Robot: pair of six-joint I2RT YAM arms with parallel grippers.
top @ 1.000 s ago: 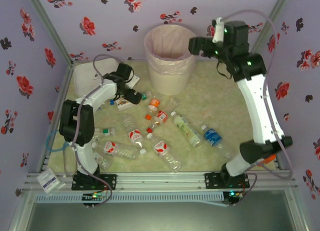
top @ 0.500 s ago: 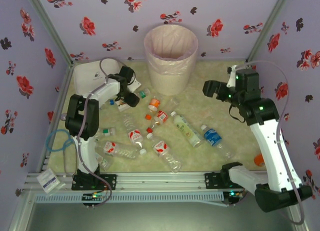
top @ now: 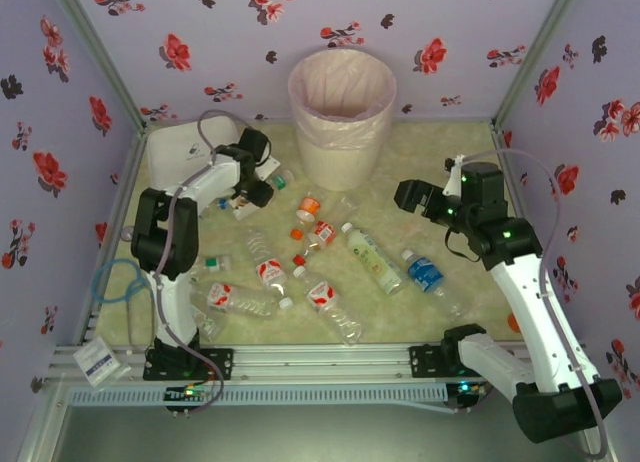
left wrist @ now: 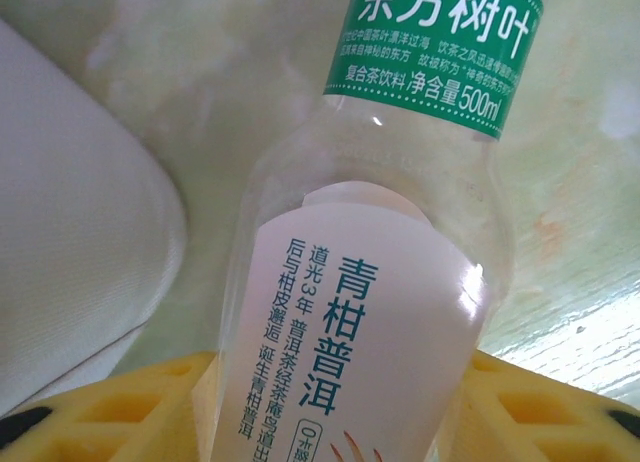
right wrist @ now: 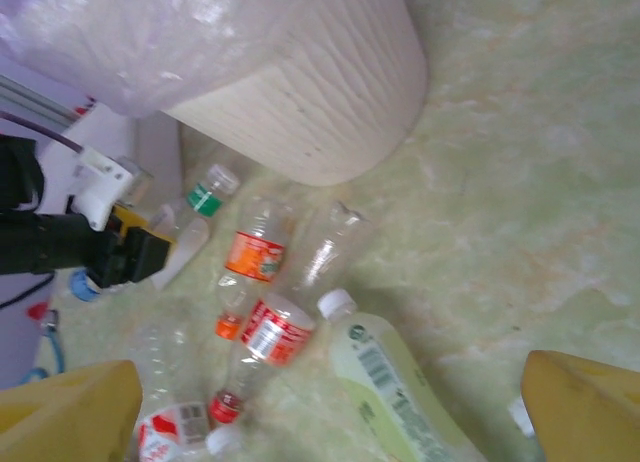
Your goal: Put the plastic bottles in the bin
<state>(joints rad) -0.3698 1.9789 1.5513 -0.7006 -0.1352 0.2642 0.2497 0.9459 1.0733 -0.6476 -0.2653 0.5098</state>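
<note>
One bottle [left wrist: 372, 282], gripped in left tool [left wrist: 330, 414]

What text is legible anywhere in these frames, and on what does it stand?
"东方树叶": green band of the tea bottle, left wrist view.
"复合茶饮料 净含量500ml": same green band.
"青柑普洱": its pale label.
Smaller columns on that label: only partly legible.
Red-label bottle: print too blurred.
White tag on the front rail: too small.

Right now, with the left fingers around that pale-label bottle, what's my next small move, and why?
Probably a short straight lift. The left fingers sit against both sides of the pale-label bottle, which lies on the table beside the white box; the bin stands nearby.
</note>
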